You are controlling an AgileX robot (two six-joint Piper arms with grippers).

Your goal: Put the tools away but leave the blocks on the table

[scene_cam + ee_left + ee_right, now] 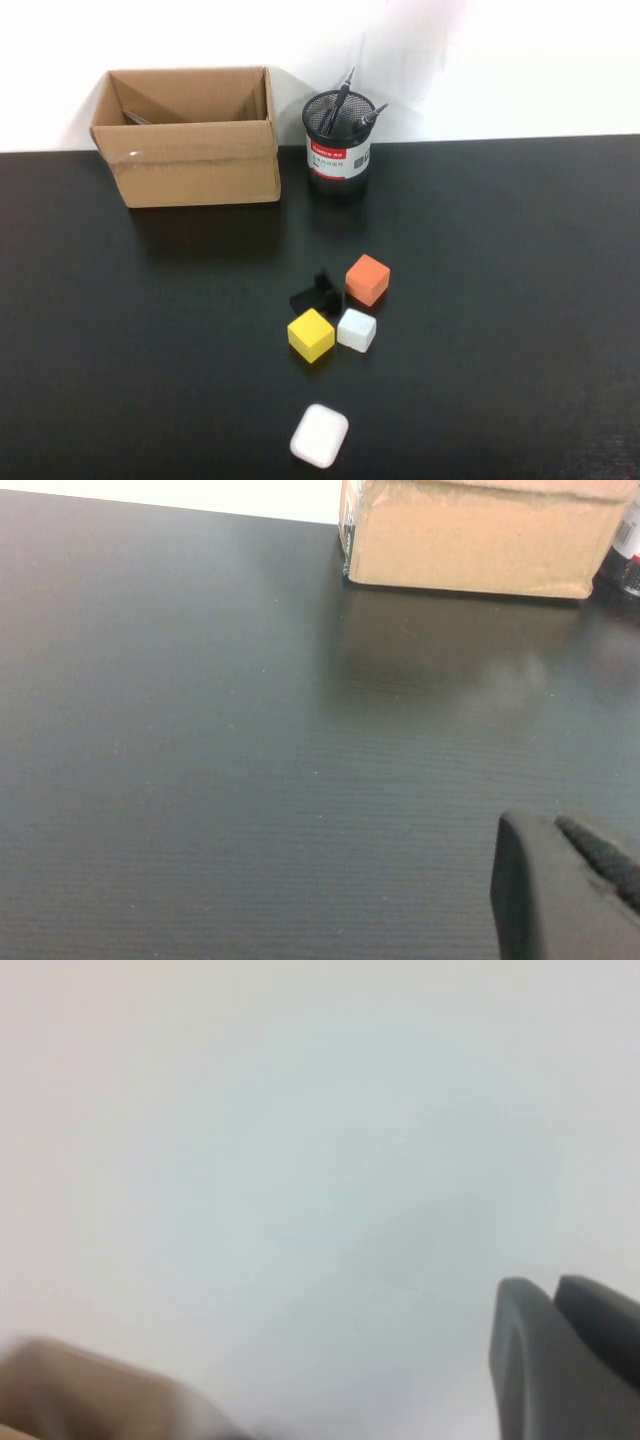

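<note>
High view first: the black bench [520, 300] carries a cardboard box [190, 150] at the back left, open at the top, and just to its right a black mesh pen cup [338, 145]. Two thin dark tools [345, 105] stand tilted in that cup, thin points up; no scissors or thick-handled tool show anywhere on the bench, though a thin grey edge inside the box may be one, too small to tell. Near the middle lie the blocks: an orange cube [367, 279], a yellow cube [311, 335], a white cube [356, 330] and a small black angular piece [318, 293], close together. A white rounded case [319, 435] sits nearer the robot, apart from them. Neither arm appears here, and by the look of it the tools are still in the cup.

Left wrist view: the left pincer [570, 890] shows only as a dark finger at the corner, hanging over bare bench with the box well ahead; it is closed on nothing.

Right wrist view: the right pincer [565, 1360] likewise shows one grey finger against a blank pale wall, raised away from the bench; it is closed on nothing too.

As for handling, the tools in the cup look light, stiff and slender, with smooth shafts likely to slip or roll; I would take one across the upper shaft, where it stands clear of the rim.
</note>
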